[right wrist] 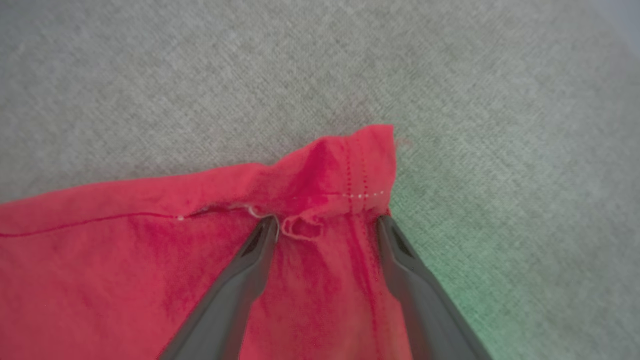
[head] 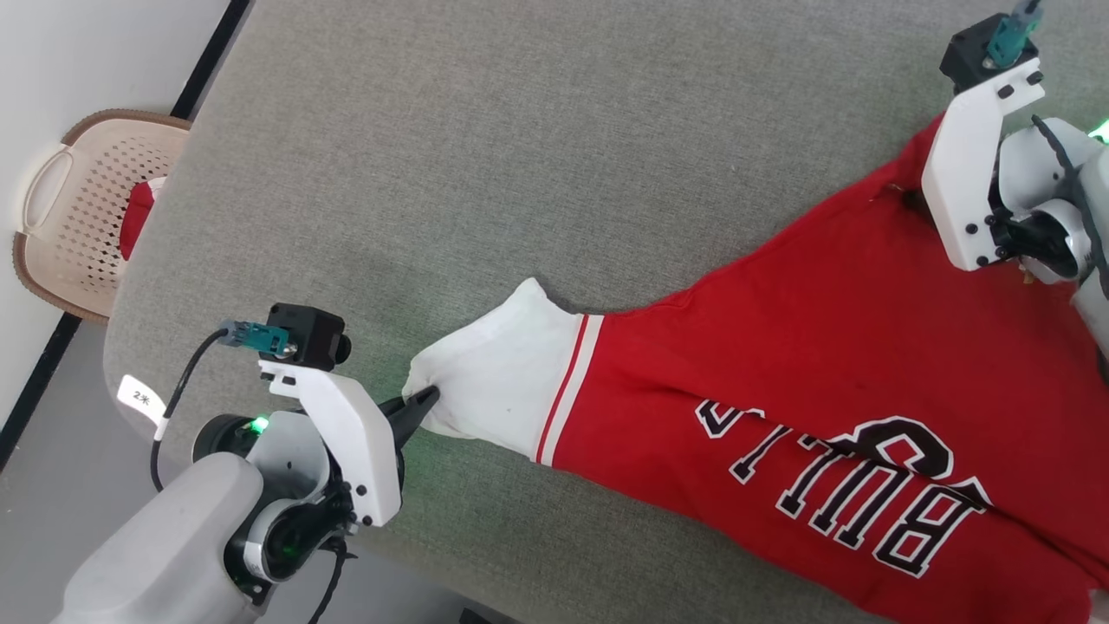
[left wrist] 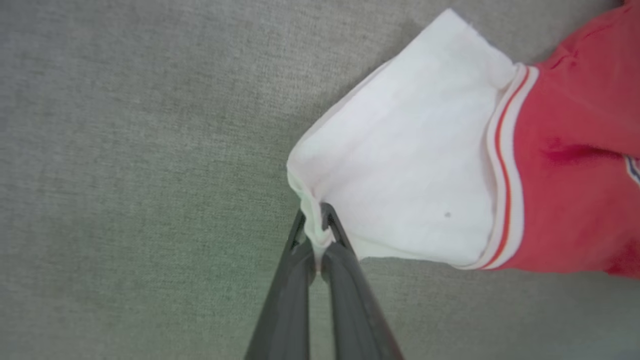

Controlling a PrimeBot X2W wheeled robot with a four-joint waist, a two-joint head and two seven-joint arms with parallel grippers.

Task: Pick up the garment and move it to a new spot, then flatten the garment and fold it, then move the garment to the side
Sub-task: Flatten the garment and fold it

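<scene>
Left wrist view first: my left gripper (left wrist: 315,225) is clamped tight on the edge of the white sleeve end (left wrist: 400,165) of the garment (head: 780,347). I judge it a thin, limp knit, light and with nothing stiff in it, so it will sag and crease wherever it is unsupported. Hems and corners are the places to pinch. It lies on the grey table (head: 520,130), stretched diagonally, red with striped trim (left wrist: 505,165) and black, white-edged BULLS lettering (head: 849,485). Farther off, my right gripper (right wrist: 325,222) stands wide apart, fingers astride a puckered hem corner (right wrist: 360,160), gripping nothing.
</scene>
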